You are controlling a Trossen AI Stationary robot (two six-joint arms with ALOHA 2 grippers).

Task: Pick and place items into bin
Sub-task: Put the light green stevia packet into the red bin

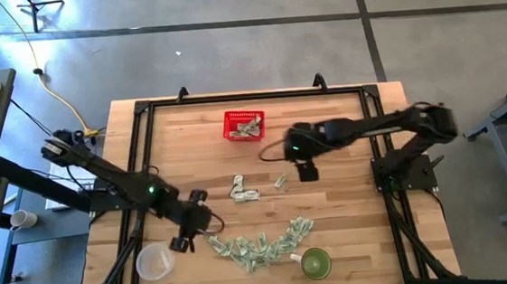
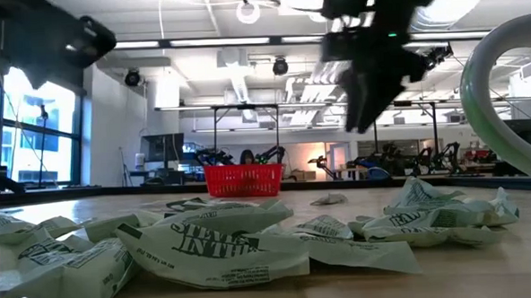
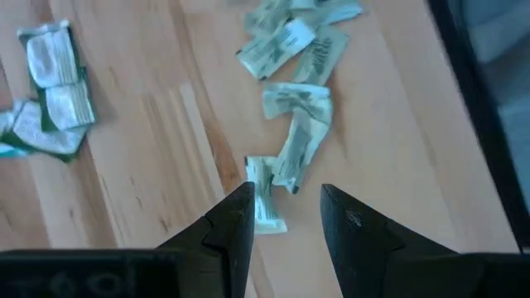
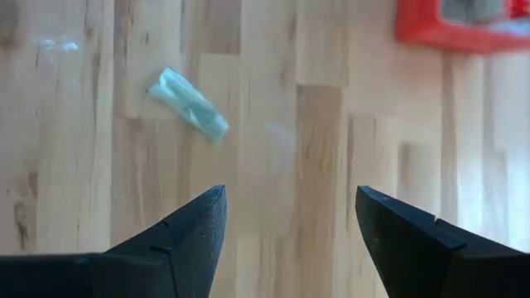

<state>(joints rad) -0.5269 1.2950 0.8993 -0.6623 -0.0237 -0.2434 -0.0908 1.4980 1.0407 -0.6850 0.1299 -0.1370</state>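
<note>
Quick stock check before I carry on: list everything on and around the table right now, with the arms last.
red basket: one, far middle of table, a few pieces inside
paper pieces: many, pale green-and-white, curved row along near edge
small clump: a few pieces, table centre
single piece: one, right of the clump
green cup: one, near edge, right end of row
clear cup: one, near-left corner
left claw: open, over row's left end
right claw: open, empty, near single piece

Wooden table (image 1: pixel 351 234) with a black frame. Clear plastic cup (image 1: pixel 154 262) near the front left corner; green cup (image 1: pixel 315 264) at front right. Yellow cable (image 1: pixel 58 94) on the floor beyond.
</note>
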